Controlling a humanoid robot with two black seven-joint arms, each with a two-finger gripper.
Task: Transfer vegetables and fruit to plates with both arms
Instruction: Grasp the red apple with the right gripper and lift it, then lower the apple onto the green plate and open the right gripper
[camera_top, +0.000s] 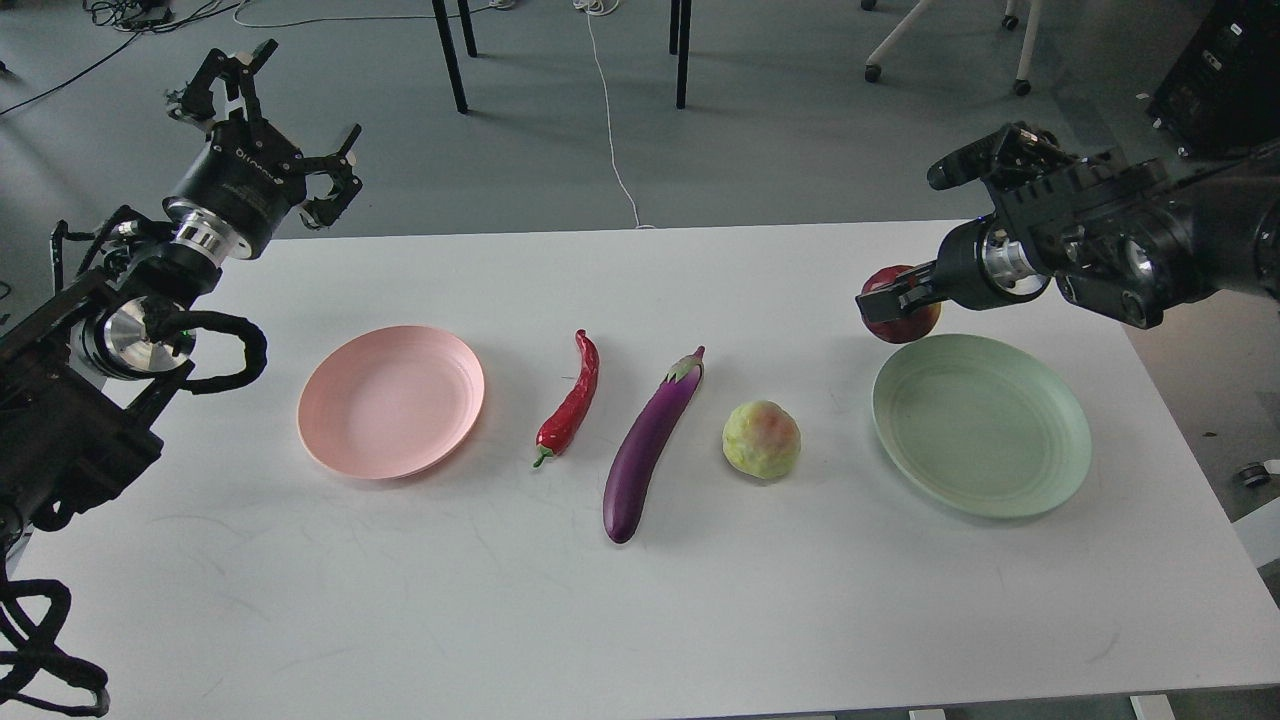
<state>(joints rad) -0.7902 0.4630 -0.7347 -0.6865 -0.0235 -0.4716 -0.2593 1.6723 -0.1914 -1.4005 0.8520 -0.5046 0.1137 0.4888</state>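
None of the four pieces sits on a plate yet, so we judge the task to be at its very start. Both plates are bare: the pink plate (391, 401) on the left of the white table (640, 600) and the green plate (982, 424) on the right.

Our right gripper (885, 298) is pinching the pomegranate (902, 305), its fingers closed across the fruit, and holds it just beyond the far rim of the green plate. Whether the fruit is clear of the table we cannot tell. It looks close to being the first piece delivered.

Our left gripper (275, 120) hangs off the far left corner of the table with its fingers spread and nothing between them, well apart from any produce.

Three pieces lie on the table between the plates: the chili pepper (571, 399) nearest the pink plate, the eggplant (652, 444) beside it, and the yellow-green fruit (762, 439) nearer the green plate. None touches another.

Little stands in the way. The chili and eggplant lie close side by side, so a reach for one may nudge the other. Beyond the table we see chair legs (452, 55) and a white cable (608, 110) on the floor, clear of our work.
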